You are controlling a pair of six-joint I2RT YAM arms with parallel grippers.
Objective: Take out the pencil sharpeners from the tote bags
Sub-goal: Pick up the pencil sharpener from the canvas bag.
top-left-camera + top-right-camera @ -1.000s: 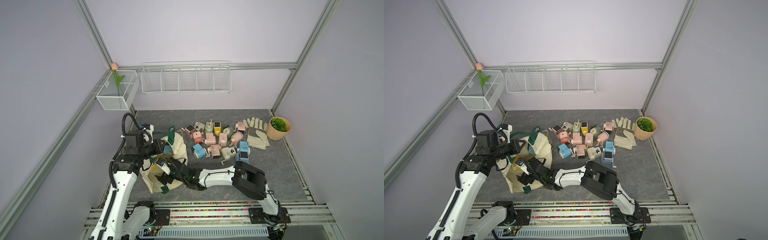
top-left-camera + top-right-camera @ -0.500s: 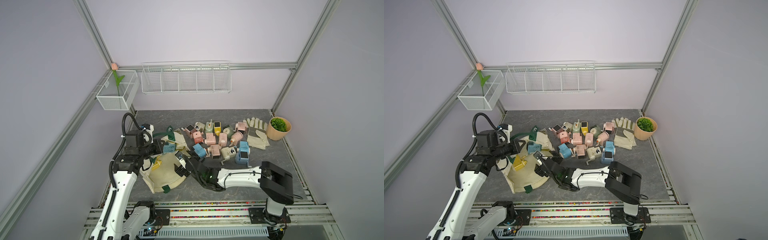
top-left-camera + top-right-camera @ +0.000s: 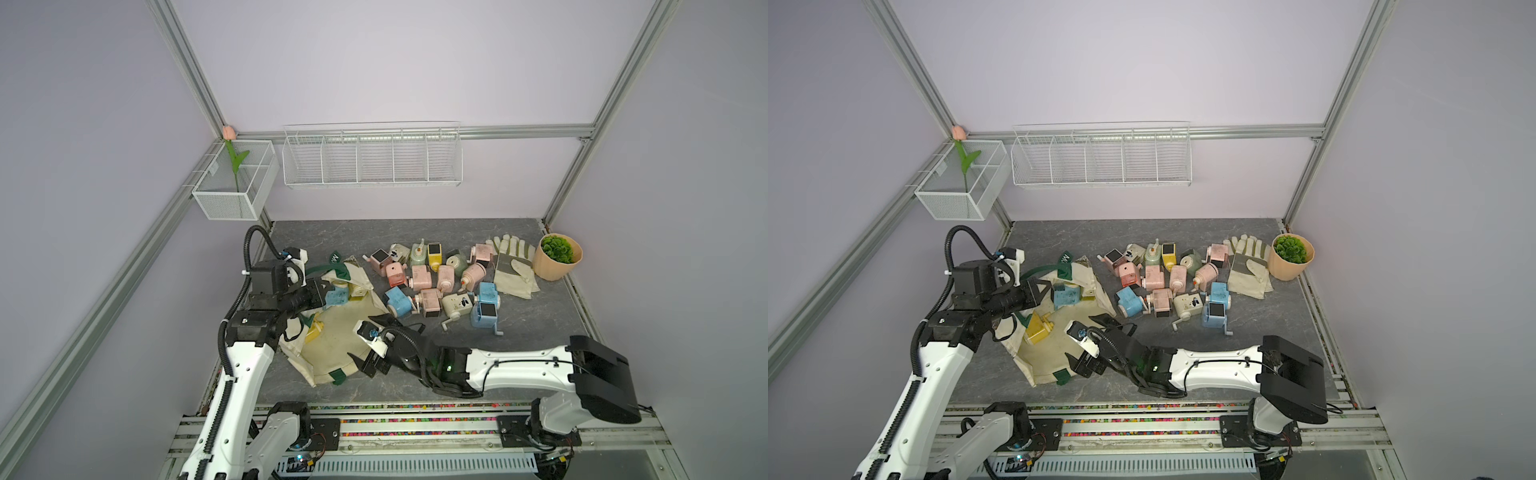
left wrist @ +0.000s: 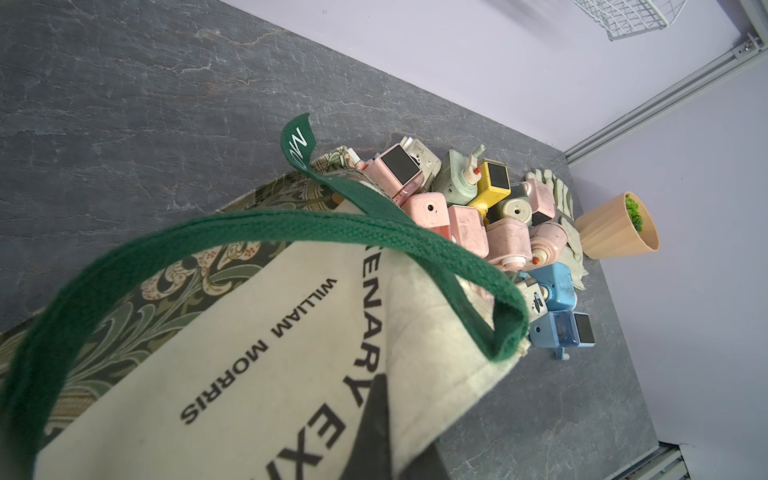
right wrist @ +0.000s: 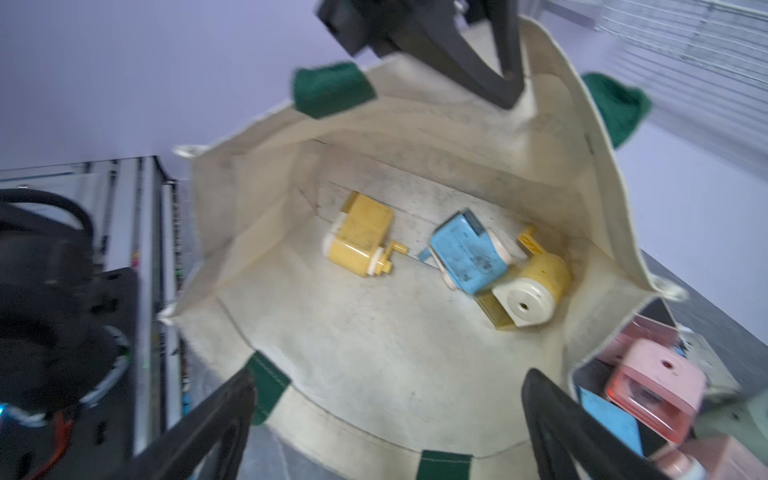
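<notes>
Count one dark grey marbled bench point(image 3: 532, 328) under everything. Count one cream canvas tote bag with dark green handles point(image 3: 332, 345), slumped on the near-left part, mouth gaping toward the right arm.

Over at the far right, spot pale fabric work gloves point(image 3: 513, 266) just beside one tan ribbed plant pot point(image 3: 555, 266).

Now tally the boxy pastel plastic pencil sharpeners point(image 3: 430, 282): roughly fifteen huddled on the bench beyond the bag, in pink, blue, yellow, pale green and cream. Add three more down inside the tote bag: one yellow sharpener point(image 5: 361, 241) lying alone, one blue sharpener point(image 5: 469, 257) touching one yellow-and-cream sharpener point(image 5: 536, 286).

On to the arms. Left arm bent over the bag, left hand point(image 5: 505, 93) clenched on the canvas rim, holding it up. Right arm stretched low across the bench, right hand point(image 5: 386, 390) released, fingers spread wide at the bag's mouth, grasping nothing.
</notes>
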